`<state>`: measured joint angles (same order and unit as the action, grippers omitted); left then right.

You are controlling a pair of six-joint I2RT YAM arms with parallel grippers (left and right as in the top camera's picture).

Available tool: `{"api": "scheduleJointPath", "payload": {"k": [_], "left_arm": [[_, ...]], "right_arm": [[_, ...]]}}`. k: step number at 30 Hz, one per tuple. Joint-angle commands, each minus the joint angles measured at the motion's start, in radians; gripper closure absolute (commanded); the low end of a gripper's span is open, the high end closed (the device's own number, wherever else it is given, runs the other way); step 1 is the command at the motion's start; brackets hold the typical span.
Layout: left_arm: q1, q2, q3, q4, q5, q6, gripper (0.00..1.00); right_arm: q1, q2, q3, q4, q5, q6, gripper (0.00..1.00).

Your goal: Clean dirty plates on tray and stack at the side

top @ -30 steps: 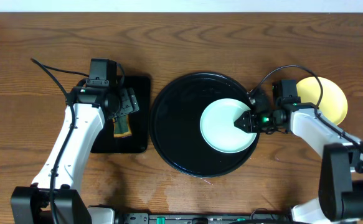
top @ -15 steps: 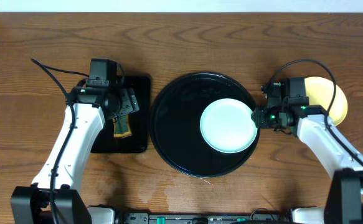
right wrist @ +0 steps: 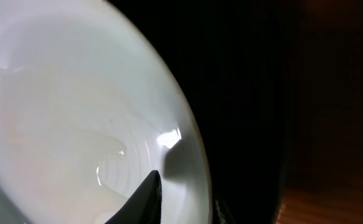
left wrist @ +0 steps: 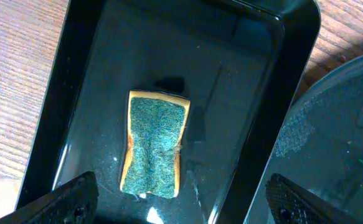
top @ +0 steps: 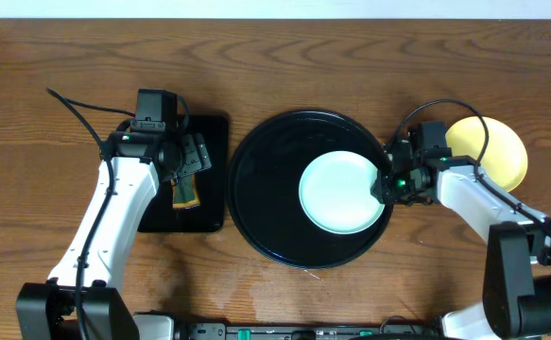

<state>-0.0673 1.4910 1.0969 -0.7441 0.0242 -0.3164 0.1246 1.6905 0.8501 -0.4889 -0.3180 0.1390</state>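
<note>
A pale mint-blue plate (top: 336, 192) lies on the right half of the round black tray (top: 266, 189). My right gripper (top: 385, 181) is at the plate's right rim. In the right wrist view one finger lies on the plate's inner face (right wrist: 75, 106) and the other sits dark outside the rim, so the right gripper (right wrist: 187, 202) is closing on the rim. A pale yellow plate (top: 504, 156) lies on the table to the right, partly hidden by the right arm. My left gripper (top: 192, 156) is open and empty.
A small black rectangular tray (top: 214, 175) left of the round tray holds a green and yellow sponge (top: 185, 194). The sponge (left wrist: 154, 144) lies under the left gripper (left wrist: 181, 199). Bare wooden table surrounds the trays.
My right gripper pulled back from over the plate to its rim, then moved in again. The plate has shifted slightly left. The left arm has not moved.
</note>
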Motion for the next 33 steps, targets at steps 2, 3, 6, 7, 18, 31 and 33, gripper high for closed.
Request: {"api": "scheduleJointPath", "payload": {"k": [2,3,6,7,18,31,33], "left_arm": [[0.003,0.0,0.017,-0.003,0.003,0.002,0.13],[0.003,0.0,0.017,-0.003,0.002,0.002,0.13],[0.003,0.0,0.017,-0.003,0.003,0.002,0.13],[0.003,0.0,0.017,-0.003,0.002,0.002,0.13],[0.003,0.0,0.017,-0.003,0.002,0.002,0.13],[0.003,0.0,0.017,-0.003,0.002,0.002,0.13],[0.003,0.0,0.017,-0.003,0.002,0.002,0.13]], "right_arm": [[0.009,0.07,-0.003,0.029,-0.016,0.021,0.76],[0.009,0.082,-0.003,0.037,-0.019,0.021,0.8],[0.007,0.102,-0.003,0.049,-0.039,0.021,0.94],[0.007,0.101,-0.002,0.051,-0.038,0.02,0.99],[0.011,-0.069,0.001,0.051,-0.023,0.006,0.99],[0.156,-0.253,-0.001,0.015,0.195,-0.026,0.99],[0.148,-0.215,-0.001,0.017,0.194,-0.02,0.97]]}}
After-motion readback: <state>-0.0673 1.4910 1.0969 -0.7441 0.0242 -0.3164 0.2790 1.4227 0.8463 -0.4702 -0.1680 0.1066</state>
